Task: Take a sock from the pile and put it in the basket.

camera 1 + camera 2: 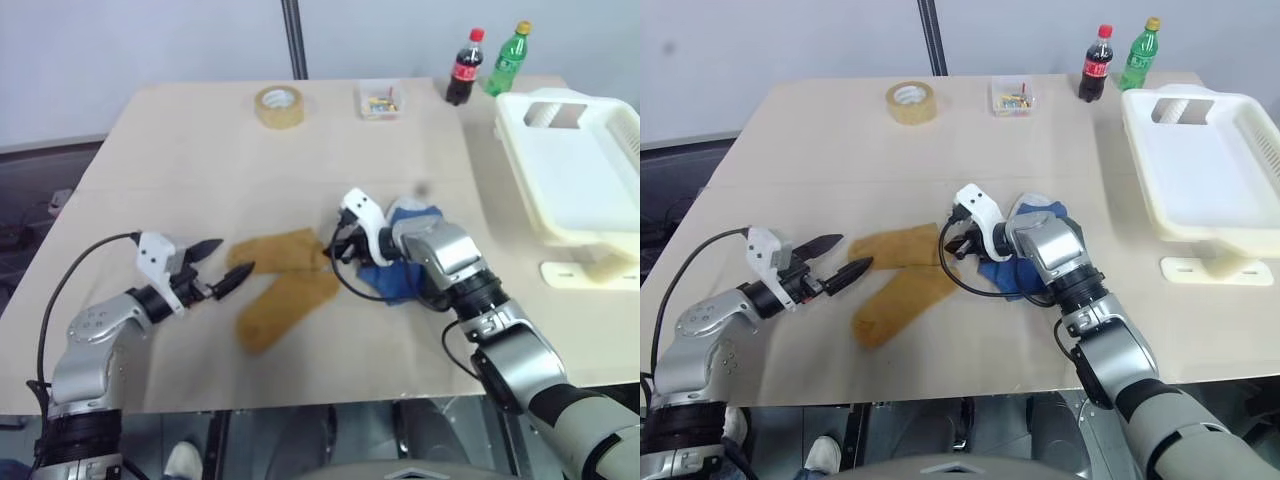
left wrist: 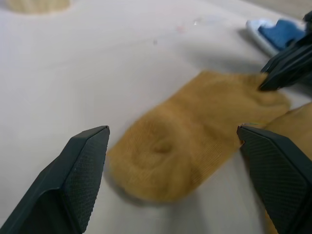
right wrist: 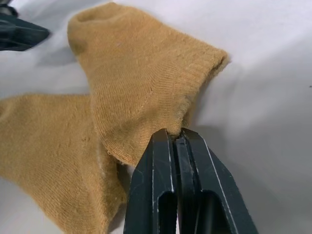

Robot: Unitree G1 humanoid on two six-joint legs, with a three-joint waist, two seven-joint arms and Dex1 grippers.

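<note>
Two mustard-yellow socks lie mid-table: one flat sock and a second nearer the front edge. My right gripper is shut on the cuff edge of the flat sock, at that sock's right end. The rest of the pile, blue socks, lies under my right wrist. My left gripper hangs open just left of the flat sock, its fingers apart and touching nothing. The cream-white basket stands at the far right.
At the table's far edge are a tape roll, a small clear box, a cola bottle and a green bottle. A white plastic piece lies in front of the basket.
</note>
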